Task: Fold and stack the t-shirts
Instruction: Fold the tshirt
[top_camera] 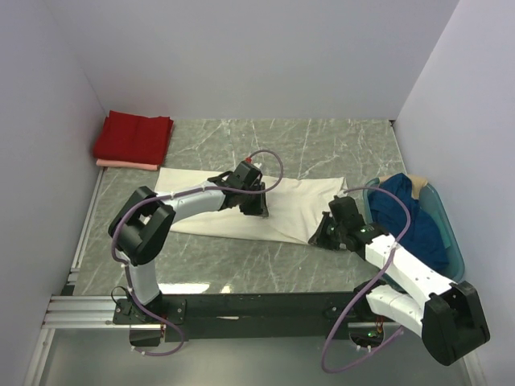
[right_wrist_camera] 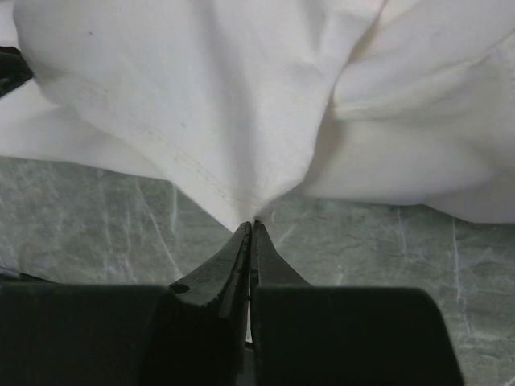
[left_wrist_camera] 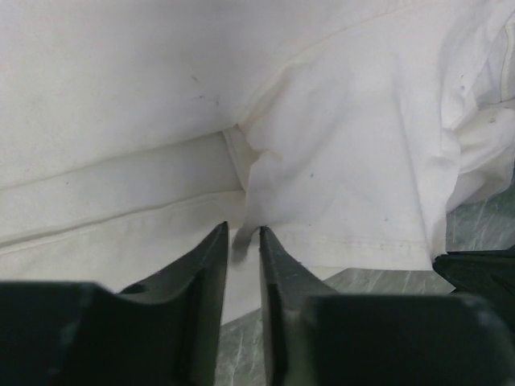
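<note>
The cream-white t-shirt (top_camera: pixel 298 201) lies spread across the middle of the table. My left gripper (top_camera: pixel 256 211) is at its middle. In the left wrist view its narrow-set jaws (left_wrist_camera: pixel 243 231) hold a small fold of the cream cloth (left_wrist_camera: pixel 338 145). My right gripper (top_camera: pixel 320 237) is at the shirt's near right corner, shut tight on the hem (right_wrist_camera: pixel 251 224), and the cloth (right_wrist_camera: pixel 209 104) is drawn into a peak. The red t-shirt (top_camera: pixel 133 135) lies folded on the pale pink t-shirt (top_camera: pixel 125 164) at the back left. The dark blue t-shirt (top_camera: pixel 410 217) is bunched in the basket.
A teal plastic basket (top_camera: pixel 453 241) stands at the right edge beside my right arm. White walls close in the back and both sides. A metal rail (top_camera: pixel 80 310) runs along the near left edge. Grey marble table (top_camera: pixel 338 145) shows behind the shirt.
</note>
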You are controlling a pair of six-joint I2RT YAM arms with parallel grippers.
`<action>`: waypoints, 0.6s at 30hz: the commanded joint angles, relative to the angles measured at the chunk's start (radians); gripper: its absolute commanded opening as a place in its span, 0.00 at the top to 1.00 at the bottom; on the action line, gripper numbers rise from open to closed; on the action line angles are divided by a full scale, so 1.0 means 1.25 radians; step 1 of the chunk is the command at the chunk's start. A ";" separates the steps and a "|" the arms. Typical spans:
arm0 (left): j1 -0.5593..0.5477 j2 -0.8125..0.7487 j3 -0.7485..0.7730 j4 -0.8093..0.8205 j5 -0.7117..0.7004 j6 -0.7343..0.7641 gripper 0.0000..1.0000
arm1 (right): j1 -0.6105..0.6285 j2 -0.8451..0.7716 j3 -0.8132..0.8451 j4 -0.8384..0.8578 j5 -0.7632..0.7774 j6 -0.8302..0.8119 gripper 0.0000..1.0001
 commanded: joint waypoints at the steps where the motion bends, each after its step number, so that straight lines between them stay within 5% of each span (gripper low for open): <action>1: 0.008 -0.021 0.005 0.002 0.000 0.013 0.69 | 0.005 -0.011 -0.017 0.012 -0.004 0.002 0.95; 5: 0.018 -0.059 -0.011 -0.006 -0.018 0.010 0.58 | 0.005 -0.048 0.003 -0.030 0.017 -0.008 0.79; 10: 0.036 -0.128 -0.040 -0.032 -0.088 0.000 0.62 | 0.003 -0.131 0.064 -0.098 0.044 -0.014 0.55; 18: 0.056 -0.180 -0.141 -0.032 -0.206 -0.047 0.76 | 0.005 0.040 0.161 -0.006 0.074 -0.031 0.54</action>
